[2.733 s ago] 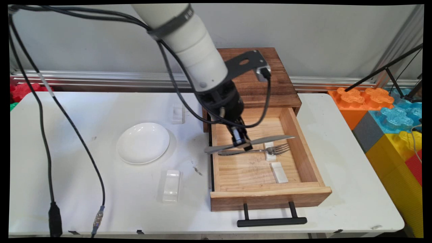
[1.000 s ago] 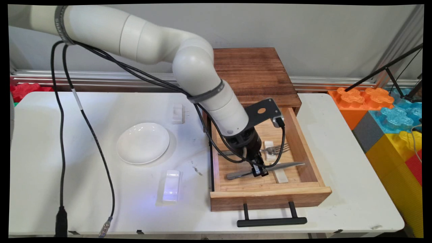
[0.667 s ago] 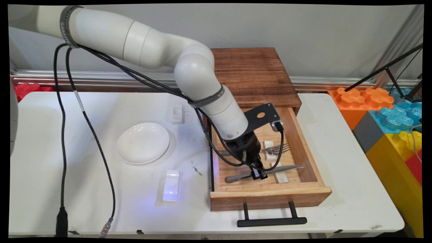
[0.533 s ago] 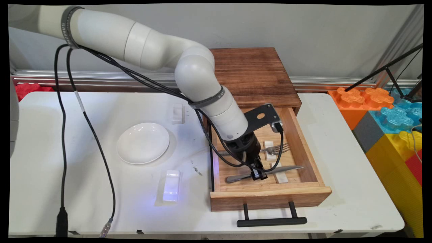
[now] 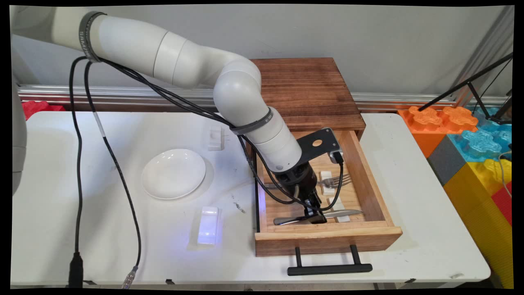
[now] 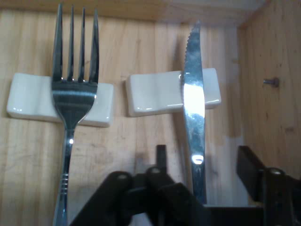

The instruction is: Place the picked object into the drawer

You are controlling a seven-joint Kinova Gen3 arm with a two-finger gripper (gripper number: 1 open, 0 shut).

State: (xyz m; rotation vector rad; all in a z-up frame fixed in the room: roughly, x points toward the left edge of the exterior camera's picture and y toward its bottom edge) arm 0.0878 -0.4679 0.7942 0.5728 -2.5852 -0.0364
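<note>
Your end effector (image 5: 315, 215) sits low inside the open wooden drawer (image 5: 370, 184), and its fingers (image 6: 251, 172) stand apart, gripping nothing. The knife (image 6: 194, 113) lies between them, apart from the right finger; contact on the other side you cannot tell. Just ahead of the end effector, the blade rests across a white cutlery rest (image 6: 160, 92). Beside that, in the hand view to the left, a fork (image 6: 71, 101) lies with its neck on a second white rest (image 6: 30, 98). Well off to the end effector's side on the table (image 5: 123, 229) are a white plate (image 5: 173, 173) and two more rests.
</note>
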